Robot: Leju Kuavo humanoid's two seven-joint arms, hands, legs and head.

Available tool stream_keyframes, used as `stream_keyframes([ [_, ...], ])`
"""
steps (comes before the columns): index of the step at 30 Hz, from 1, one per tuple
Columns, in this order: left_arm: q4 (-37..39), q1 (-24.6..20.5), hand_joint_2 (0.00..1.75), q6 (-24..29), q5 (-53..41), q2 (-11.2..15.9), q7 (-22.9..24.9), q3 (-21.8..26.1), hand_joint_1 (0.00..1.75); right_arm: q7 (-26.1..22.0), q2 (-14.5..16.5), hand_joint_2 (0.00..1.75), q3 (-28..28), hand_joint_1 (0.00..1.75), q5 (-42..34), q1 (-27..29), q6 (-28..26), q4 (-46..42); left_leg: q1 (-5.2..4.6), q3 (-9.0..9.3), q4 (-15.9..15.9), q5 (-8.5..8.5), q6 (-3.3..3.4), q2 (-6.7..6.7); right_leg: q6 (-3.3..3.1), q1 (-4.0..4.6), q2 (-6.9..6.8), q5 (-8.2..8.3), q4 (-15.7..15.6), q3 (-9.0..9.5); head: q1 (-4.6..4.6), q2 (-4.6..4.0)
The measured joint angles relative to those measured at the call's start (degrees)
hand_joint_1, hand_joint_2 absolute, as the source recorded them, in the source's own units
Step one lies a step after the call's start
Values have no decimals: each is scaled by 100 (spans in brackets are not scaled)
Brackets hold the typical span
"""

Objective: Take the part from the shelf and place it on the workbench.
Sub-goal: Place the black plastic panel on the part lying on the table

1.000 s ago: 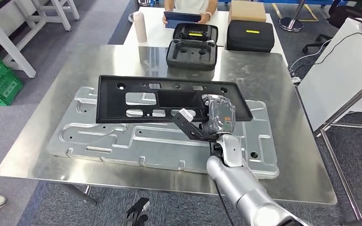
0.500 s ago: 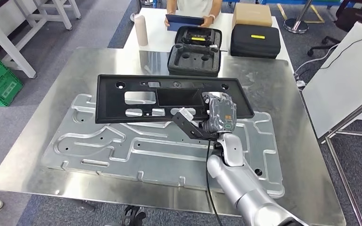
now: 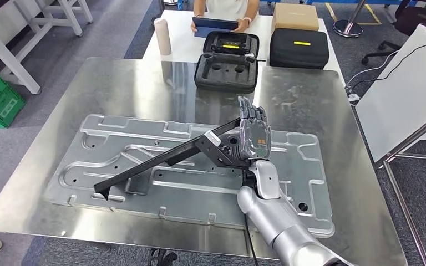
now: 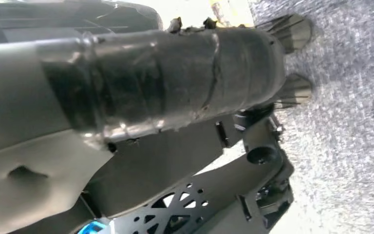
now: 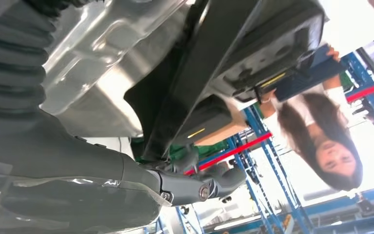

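We see the steel desk [image 3: 321, 105] carrying a big aluminium plate [image 3: 116, 149]. On it the black part [image 3: 161, 160] stands tilted on edge, low end at 8 o'clock, high end at our right hand [image 3: 253, 136]. Fingers [image 3: 252, 113] point straight to 12, part pinched against the thumb. Left hand [image 4: 175, 83]: can't tell.

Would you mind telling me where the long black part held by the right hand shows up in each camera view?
Head view: the black part runs edge-on from the right hand down-left across the grey metal plate.
Right wrist view: the black part is a dark bar crossing the middle.
Left wrist view: I cannot identify it here.
Shared landmark: the open black foam case behind the part.
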Motion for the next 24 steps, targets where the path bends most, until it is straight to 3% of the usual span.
stream_keyframes([
  [3,-1,4,0,8,0,-20,-4,0,0,-1,1,0,1,0,-3,-7,0,-8,25,7,-7,70,105,1,108,-8,-4,-139,182,-102,15,0],
  [4,-1,-3,0,5,0,-30,-4,0,0,-1,0,0,1,0,-5,-16,0,-12,37,13,-16,75,129,3,150,-17,-7,-277,446,-237,22,0],
  [6,-1,-11,0,-5,0,-36,-3,0,0,-7,-4,0,1,0,-21,-18,0,-13,37,12,-16,64,160,4,215,-42,-19,-616,1264,-658,41,0],
  [7,-1,-9,0,-9,0,-36,-3,0,0,-13,-8,0,1,0,-35,-9,1,-9,36,11,-15,59,166,5,229,-52,-21,-722,1629,-862,40,0],
  [8,-1,-6,0,-11,0,-36,-3,0,0,-19,-11,0,2,0,-51,1,1,-4,35,13,-14,53,168,3,229,-57,-23,-725,1808,-985,42,0],
  [9,-1,-4,0,-13,0,-36,-4,0,0,-25,-13,0,2,0,-65,5,2,-1,33,19,-14,48,167,0,216,-59,-24,-620,1755,-998,42,0],
  [10,-1,-6,0,-15,0,-36,-4,0,0,-29,-12,0,3,0,-80,2,2,0,29,29,-14,42,162,-5,188,-59,-24,-422,1465,-890,42,0],
  [11,-2,-9,0,-17,0,-37,-6,0,0,-34,-9,0,5,0,-96,-6,4,-1,25,41,-14,37,154,-10,146,-53,-24,-190,1026,-698,42,0],
  [13,-2,-20,0,-23,0,-44,-8,0,0,-52,-1,0,8,0,-150,-30,14,-2,3,48,-14,24,120,-16,76,-31,-30,86,264,-334,39,0],
  [14,-2,-22,0,-24,0,-48,-9,0,0,-64,2,0,9,0,-191,-39,24,-2,-4,44,-16,19,96,-16,57,-19,-34,122,83,-241,37,0],
  [18,-2,-26,0,-20,0,-24,-11,0,0,-89,12,0,10,0,-343,-50,63,-5,-1,28,34,-49,-26,-1,-17,-38,-34,177,-78,-149,26,0],
  [20,-2,-27,0,-15,0,1,-8,0,0,-92,30,0,10,0,-358,-60,70,-5,6,-211,570,-353,-57,6,-55,-58,-36,208,-141,-104,10,0],
  [22,-3,-24,0,-16,0,19,5,-1,0,-95,39,0,10,0,-370,-53,79,2,13,-606,1374,-702,-82,9,-75,-55,-36,204,-147,-98,2,0],
  [23,-3,-24,0,-14,1,25,12,0,0,-96,40,0,10,0,-396,-41,99,6,15,-733,1620,-758,-93,11,-79,-54,-36,198,-144,-96,2,0],
  [24,-4,-25,0,-9,1,28,18,0,0,-107,42,0,10,0,-449,-33,147,9,17,-753,1641,-697,-100,12,-77,-54,-34,191,-139,-91,1,0],
])
